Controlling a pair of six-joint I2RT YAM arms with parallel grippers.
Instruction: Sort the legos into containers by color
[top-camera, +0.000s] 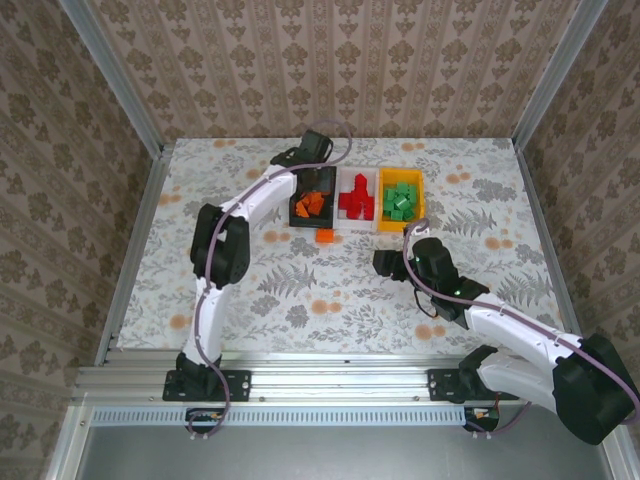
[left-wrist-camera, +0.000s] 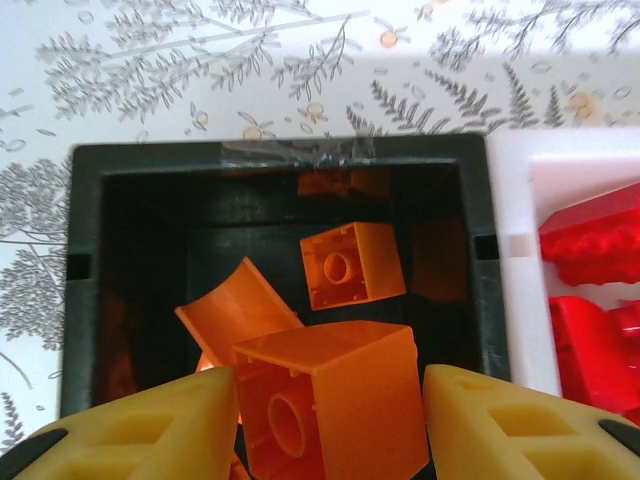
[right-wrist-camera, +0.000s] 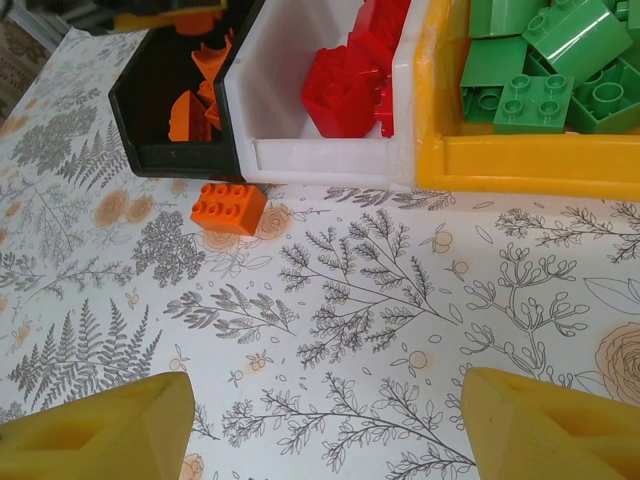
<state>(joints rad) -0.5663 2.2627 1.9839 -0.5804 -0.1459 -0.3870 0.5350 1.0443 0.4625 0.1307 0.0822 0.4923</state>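
My left gripper (left-wrist-camera: 330, 420) hangs over the black bin (left-wrist-camera: 270, 152), half open, with a tilted orange lego (left-wrist-camera: 350, 390) between its fingers, hollow side toward the camera. More orange legos (left-wrist-camera: 352, 262) lie in the bin below it. The white bin (right-wrist-camera: 320, 160) holds red legos (right-wrist-camera: 345, 90) and the yellow bin (right-wrist-camera: 540, 165) holds green legos (right-wrist-camera: 520, 90). One loose orange lego (right-wrist-camera: 229, 207) sits on the table, studs up, just in front of the black bin (right-wrist-camera: 180, 160). My right gripper (right-wrist-camera: 325, 420) is open above bare tablecloth, nearer than the bins, with nothing between its fingers.
The three bins stand side by side at the table's far middle, black (top-camera: 296, 218), white (top-camera: 345, 222), yellow (top-camera: 420, 200). The left arm (top-camera: 255, 200) reaches across to the black bin. Patterned walls close in the table on three sides.
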